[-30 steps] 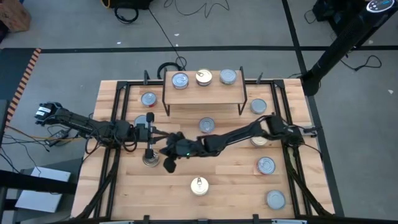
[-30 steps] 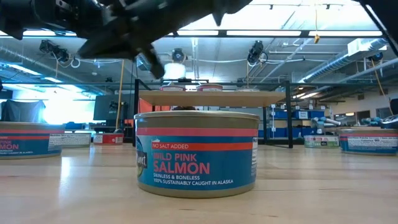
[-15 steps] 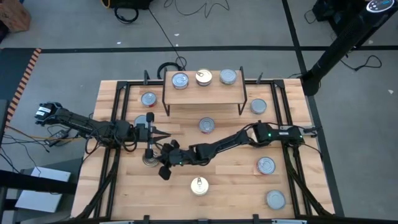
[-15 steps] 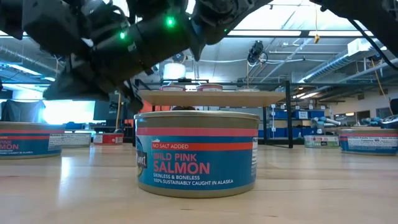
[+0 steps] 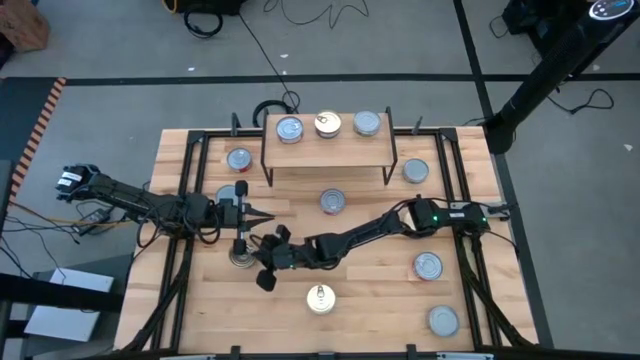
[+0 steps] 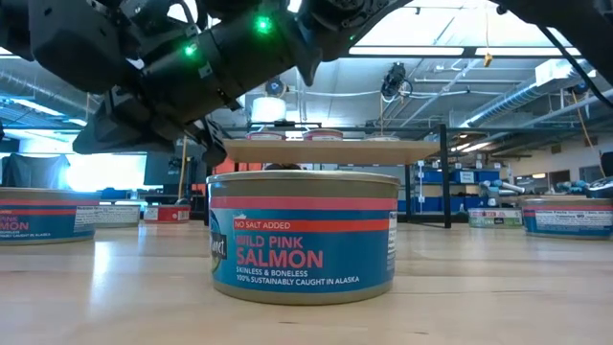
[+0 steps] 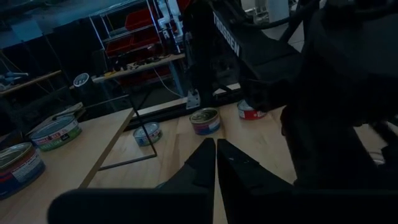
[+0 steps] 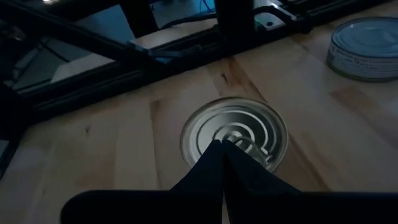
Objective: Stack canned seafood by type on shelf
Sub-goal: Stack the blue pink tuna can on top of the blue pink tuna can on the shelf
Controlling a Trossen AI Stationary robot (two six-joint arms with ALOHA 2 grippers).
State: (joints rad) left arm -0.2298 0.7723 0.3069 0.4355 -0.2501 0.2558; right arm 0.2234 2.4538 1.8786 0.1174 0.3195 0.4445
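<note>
The shelf point(image 5: 328, 147) stands at the table's far middle with three tins of canned seafood point(image 5: 327, 124) on its top. More tins stand loose on the table. One silver-topped tin point(image 5: 240, 258) point(image 8: 235, 134) stands at the near left. My right gripper point(image 5: 256, 259) point(image 8: 224, 144) reaches across the table to it, shut, its tips over the tin's top. In the low view this gripper point(image 6: 144, 110) hangs dark at the upper left, behind a salmon tin point(image 6: 303, 237). My left gripper point(image 5: 264, 214) point(image 7: 216, 146) waits shut, held level above the table left of centre. My right gripper comes at the silver-topped tin slanting down from the table's right side. Its shut fingertips point(image 8: 214, 155) stand over the near part of the tin's top point(image 8: 249, 124), beside the pull-tab. Whether they touch the top, I cannot tell. The tin stands flat on the table.
Loose tins stand at the far left point(image 5: 238, 158), in the middle point(image 5: 332, 201), at the far right point(image 5: 415, 170), at the near right point(image 5: 428, 266) point(image 5: 443, 320) and near the front edge point(image 5: 321, 298). Black frame rails point(image 5: 185, 200) run along the table's sides.
My right gripper has come down and gone toward the table's near left, onto the silver-topped tin, rolling slightly. It has stayed shut. The tins have not moved.
</note>
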